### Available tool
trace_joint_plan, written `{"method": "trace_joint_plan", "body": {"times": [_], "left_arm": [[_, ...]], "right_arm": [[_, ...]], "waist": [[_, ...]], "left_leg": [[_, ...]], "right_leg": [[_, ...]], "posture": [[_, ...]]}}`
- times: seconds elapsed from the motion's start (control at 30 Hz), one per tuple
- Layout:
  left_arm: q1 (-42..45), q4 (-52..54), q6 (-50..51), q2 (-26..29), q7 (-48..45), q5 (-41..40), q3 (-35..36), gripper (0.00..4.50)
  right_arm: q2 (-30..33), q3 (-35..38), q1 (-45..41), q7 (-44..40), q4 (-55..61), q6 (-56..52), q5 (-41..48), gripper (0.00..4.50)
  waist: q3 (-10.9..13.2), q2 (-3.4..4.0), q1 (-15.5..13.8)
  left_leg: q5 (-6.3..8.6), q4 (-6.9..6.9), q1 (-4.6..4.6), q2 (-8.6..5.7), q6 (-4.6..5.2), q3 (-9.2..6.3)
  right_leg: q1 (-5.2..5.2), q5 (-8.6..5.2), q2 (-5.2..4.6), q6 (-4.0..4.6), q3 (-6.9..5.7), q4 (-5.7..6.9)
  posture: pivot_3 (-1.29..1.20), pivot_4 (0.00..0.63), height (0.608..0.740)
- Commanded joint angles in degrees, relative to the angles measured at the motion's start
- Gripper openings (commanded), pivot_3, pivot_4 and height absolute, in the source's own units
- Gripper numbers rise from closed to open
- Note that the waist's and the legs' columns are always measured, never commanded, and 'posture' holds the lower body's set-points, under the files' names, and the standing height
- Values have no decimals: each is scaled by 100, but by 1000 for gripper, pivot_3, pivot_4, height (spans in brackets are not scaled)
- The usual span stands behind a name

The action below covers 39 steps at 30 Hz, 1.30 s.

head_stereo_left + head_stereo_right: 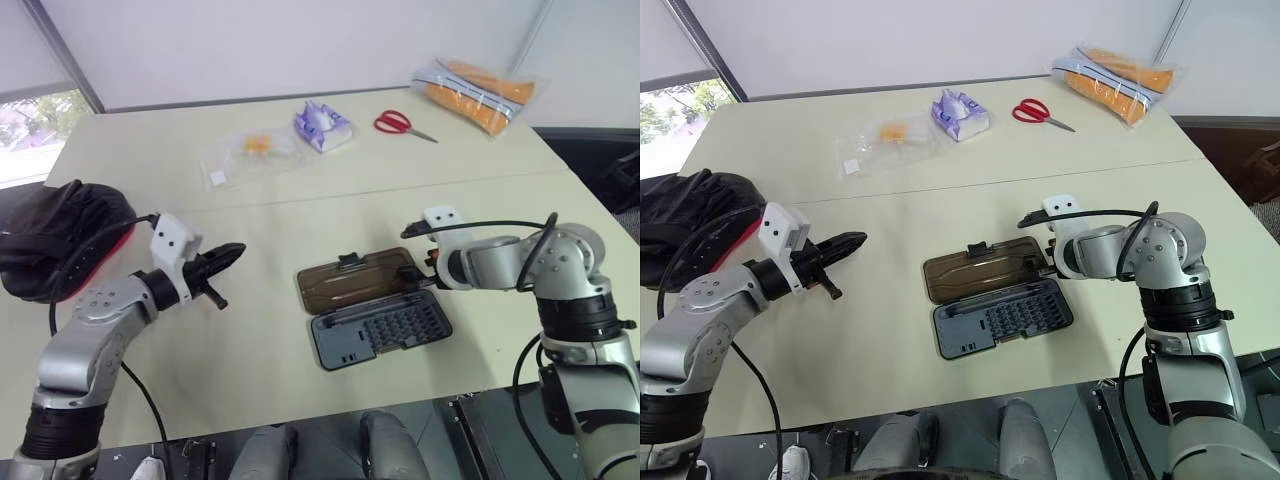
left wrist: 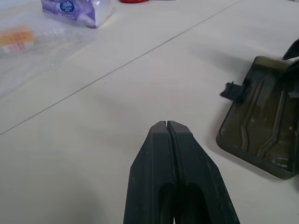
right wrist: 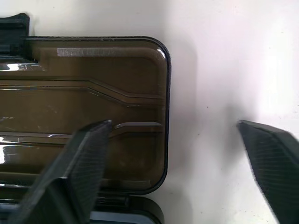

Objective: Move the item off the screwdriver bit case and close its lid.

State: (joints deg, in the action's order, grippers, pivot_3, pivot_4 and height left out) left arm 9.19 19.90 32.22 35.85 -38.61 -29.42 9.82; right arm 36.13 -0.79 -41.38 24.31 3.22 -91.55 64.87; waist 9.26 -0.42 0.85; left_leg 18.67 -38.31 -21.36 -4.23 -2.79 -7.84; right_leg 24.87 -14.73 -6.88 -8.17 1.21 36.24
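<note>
A pale worktop [image 1: 300, 350] holds a screwdriver bit case [image 1: 382, 331] lying open and flat, its dark grey tray showing rows of small bits. The smoky brown lid [image 1: 353, 280] lies folded back beside the tray, latch tab on its far edge.

The right gripper [image 3: 175, 154] hovers over the lid's end corner with its fingers [image 3: 77, 172] spread wide and grasping nothing; one finger sits above the lid, the other above bare worktop just past the lid's edge.

The left gripper [image 1: 228, 255] hangs above the worktop well apart from the case, fingers pressed together and empty, pointing toward the lid.

Beyond both sets of fingers lie red scissors [image 1: 397, 123], a purple tissue pack [image 1: 323, 126], a clear plastic bag [image 1: 245, 153] and an orange packet [image 1: 478, 92].
</note>
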Motion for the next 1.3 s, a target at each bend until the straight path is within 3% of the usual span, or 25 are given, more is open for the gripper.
{"method": "trace_joint_plan", "body": {"times": [0.03, 0.37, 0.7, 1.0, 1.17, 1.3], "left_arm": [[47, 244, 25, 5, -55, -156, 48, 0], [90, 390, 217, 90, -273, -412, -20, 0], [403, 349, 275, 131, -624, -393, -587, 0], [905, 262, 742, 134, -1359, -792, -1119, 0], [1119, 2, 657, 138, -1938, -559, -1758, 0], [1307, -508, 340, 17, -2300, -136, -2364, 0]], "right_arm": [[55, 25, -30, -9, 127, -95, 98, 4470], [248, 302, -268, -394, 742, -95, 17, 4470], [343, 121, -265, -1637, 1787, 427, -944, 4470], [101, 141, -190, -2622, 1854, 1046, -1510, 4470], [52, 68, -50, -3175, 1865, 1650, -1852, 4470], [378, -451, 48, -3952, 1773, 2445, -2461, 4470]], "waist": [[0, 0, 2], [1, 1, 9], [1, 1, 5], [1, 1, 11], [1, 0, 6], [1, 0, 15]], "left_leg": [[0, 0, 0, 0, 0, 0], [0, 0, -1, 0, 0, 0], [0, 1, -2, -1, 1, 3], [0, 1, -2, -1, 1, 2], [0, 1, -2, -2, 1, 4], [0, 1, -1, -2, 1, 11]], "right_leg": [[0, 0, 0, 0, 0, 0], [2, 0, 0, 0, 0, 0], [3, 0, 1, 0, 0, 0], [4, 0, 1, 0, 1, -1], [3, 0, 1, 0, 1, -1], [4, 0, 2, 0, 0, 0]], "posture": [[0, 150, 740], [0, 150, 740], [0, 150, 740], [0, 150, 740], [0, 150, 740], [0, 150, 740]]}}
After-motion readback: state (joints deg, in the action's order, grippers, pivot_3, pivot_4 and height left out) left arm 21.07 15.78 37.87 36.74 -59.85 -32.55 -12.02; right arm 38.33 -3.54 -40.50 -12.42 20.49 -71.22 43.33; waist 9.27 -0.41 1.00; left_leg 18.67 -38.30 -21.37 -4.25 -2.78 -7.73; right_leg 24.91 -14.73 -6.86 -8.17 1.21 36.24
